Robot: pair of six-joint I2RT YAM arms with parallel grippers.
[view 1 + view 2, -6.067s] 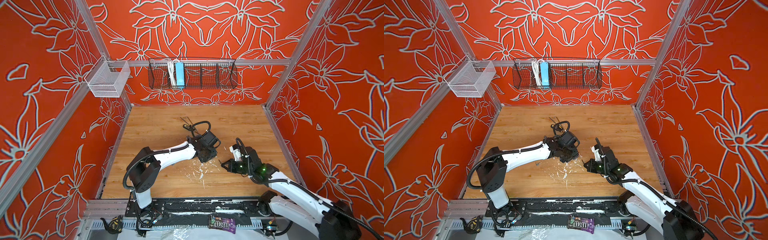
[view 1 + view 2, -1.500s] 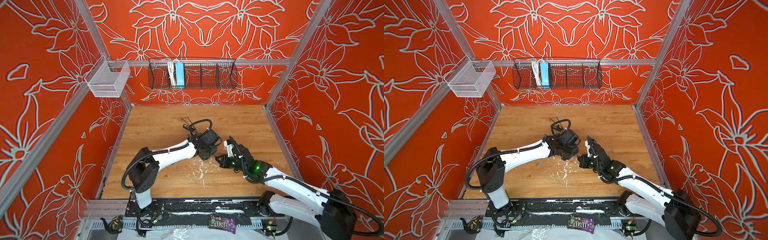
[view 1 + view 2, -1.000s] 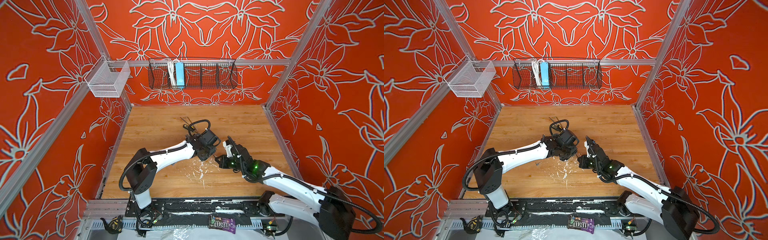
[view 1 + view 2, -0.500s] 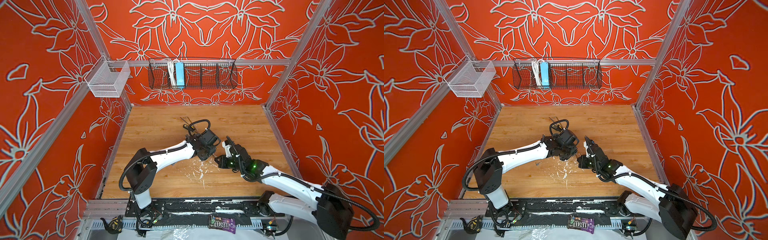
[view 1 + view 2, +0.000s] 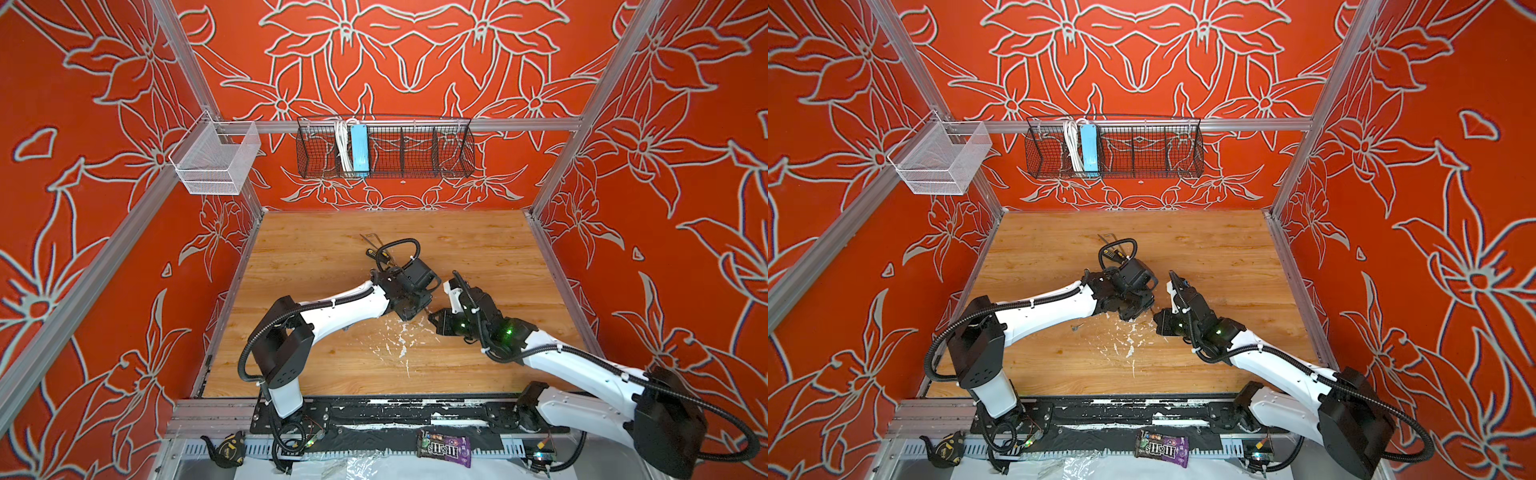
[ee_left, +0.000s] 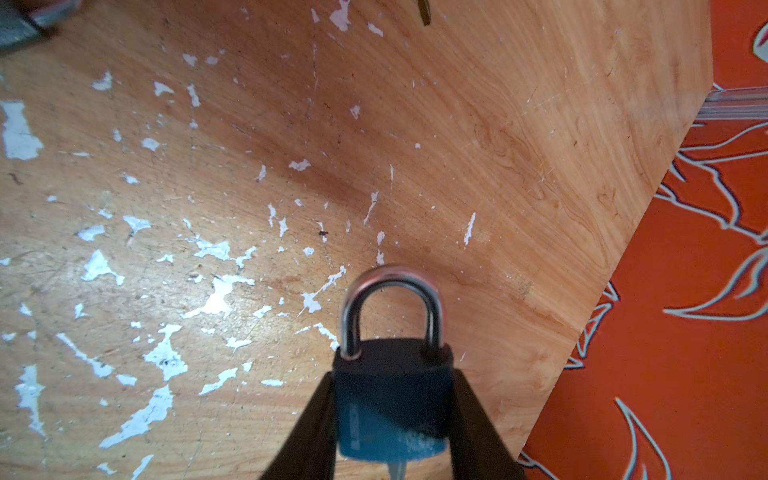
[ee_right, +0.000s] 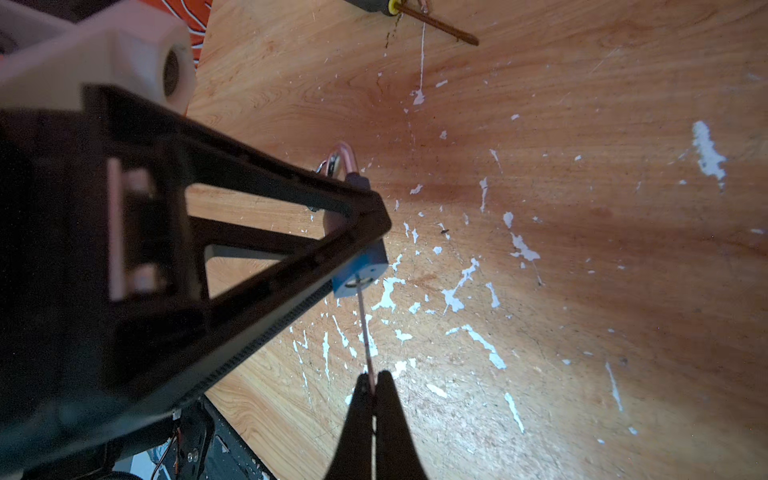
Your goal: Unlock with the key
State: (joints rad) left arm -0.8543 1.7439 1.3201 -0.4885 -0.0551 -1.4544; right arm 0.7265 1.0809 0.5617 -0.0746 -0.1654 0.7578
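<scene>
The left hand (image 6: 392, 374) gripped a blue padlock (image 6: 390, 407), key (image 6: 397, 470) in its base, over the paint-flecked wooden desk (image 6: 249, 166).

Blue padlock (image 6: 390, 407), silver shackle (image 6: 390, 278), clamped in the black left gripper (image 6: 392, 372). Table (image 6: 457, 124) under it is tan woodgrain flecked white, walls (image 6: 685, 332) loud orange with pale flower outlines.

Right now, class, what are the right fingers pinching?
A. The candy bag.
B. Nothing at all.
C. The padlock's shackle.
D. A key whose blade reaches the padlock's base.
D: in the right wrist view the right fingers are shut on the key, its blade running up to the base of the blue padlock gripped by the left fingers.
</scene>
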